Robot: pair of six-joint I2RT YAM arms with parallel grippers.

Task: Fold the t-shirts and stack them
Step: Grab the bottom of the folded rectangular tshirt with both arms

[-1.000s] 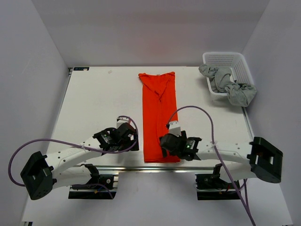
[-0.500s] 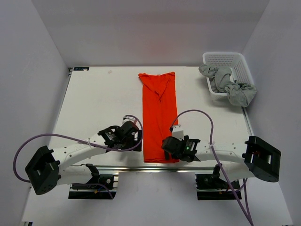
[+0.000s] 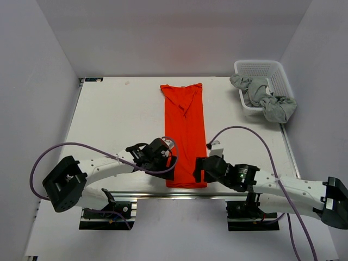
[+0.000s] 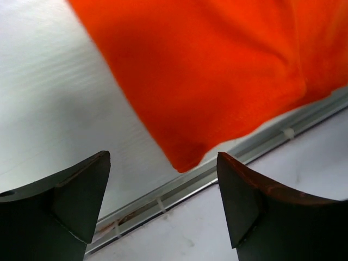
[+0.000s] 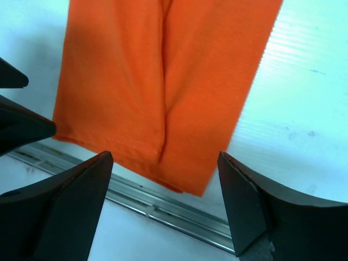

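Nearest: black arm mounts (image 3: 107, 209), set just below the near edge of the white worktop (image 3: 109, 119).

Along that edge: a silver metal rail (image 3: 147, 193), also caught in both wrist views.

Just past the rail: near hem of the orange-red t-shirt (image 3: 184, 130). Folded to a long narrow strip, flat on the worktop, about mid-width, lengthwise from the near edge toward the far wall. Collar end farthest away. One lengthwise crease plain in the right wrist view.

Left pincer (image 3: 169, 162) at the strip's near-left corner. Jaws spread wide, gripping nothing. Corner of the cloth framed between the dark fingers (image 4: 76, 196) in the wrist view.

Right pincer (image 3: 199, 171) at the near-right corner. Likewise spread wide, nothing held, hem low between the tips.

Surface: matte white, faintly ribbed, a few small specks to the right of the strip.

Far right: white lattice basket (image 3: 272, 68) close by the right wall. Crumpled grey t-shirts (image 3: 255, 89) inside, one bunch spilling over the basket's near end.

Far left corner: small dark label (image 3: 93, 79).

Room: plain pale lilac-grey walls on three sides.
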